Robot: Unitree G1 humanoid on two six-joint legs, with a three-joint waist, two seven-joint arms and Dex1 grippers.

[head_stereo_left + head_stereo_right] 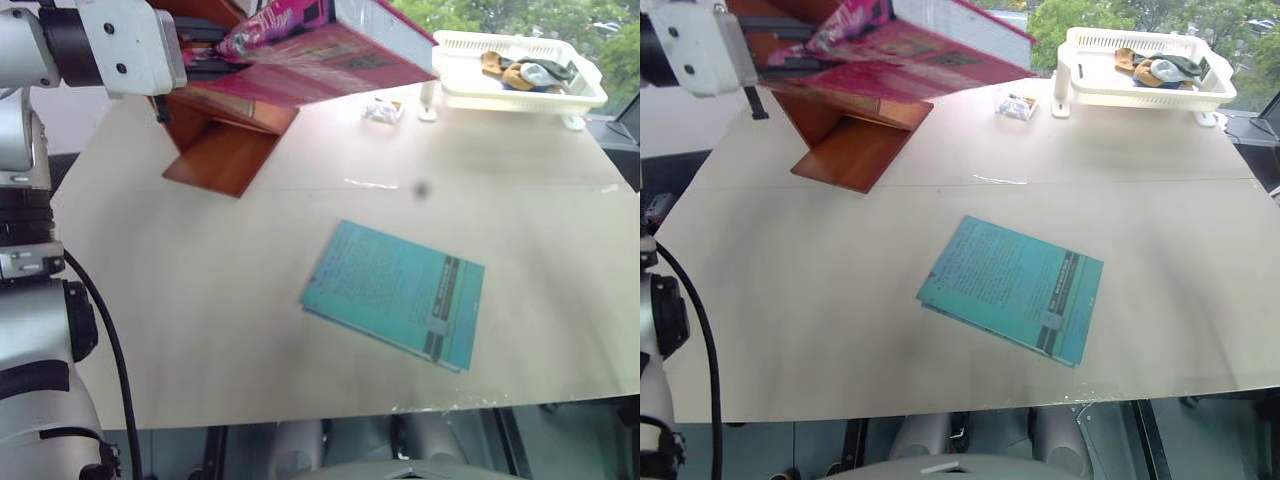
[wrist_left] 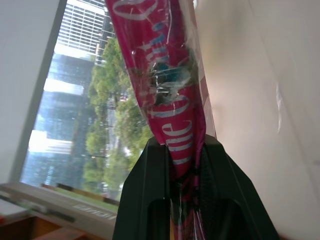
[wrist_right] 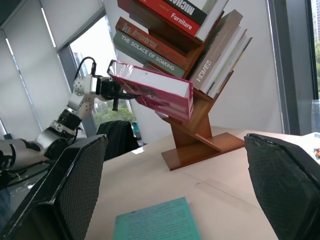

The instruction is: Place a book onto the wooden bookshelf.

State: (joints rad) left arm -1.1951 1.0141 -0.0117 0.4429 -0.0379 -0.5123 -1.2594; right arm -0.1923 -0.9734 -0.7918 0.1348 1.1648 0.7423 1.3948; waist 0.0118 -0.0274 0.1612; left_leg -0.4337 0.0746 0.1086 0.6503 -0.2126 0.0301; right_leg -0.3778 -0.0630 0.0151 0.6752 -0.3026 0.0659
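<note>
We see the left tool (image 2: pixel 182 165) clamped on one edge of the magenta book (image 3: pixel 152 90), holding it in the air just in front of the wooden bookshelf (image 3: pixel 200 135). The right tool (image 3: pixel 175 200) has its fingers spread wide apart, empty, above the tabletop (image 1: pixel 300 370) and a teal book (image 1: pixel 395 293).

The left arm (image 1: pixel 40 50) is mostly silver-grey segments with black bands at the joints, and a boxy white wrist block (image 1: pixel 130 45) dotted with small dark screw holes. A black cable (image 1: pixel 112 350) loops down alongside it. Gripper fingers (image 3: pixel 75 185) are chunky black wedges with finely textured pads.
</note>
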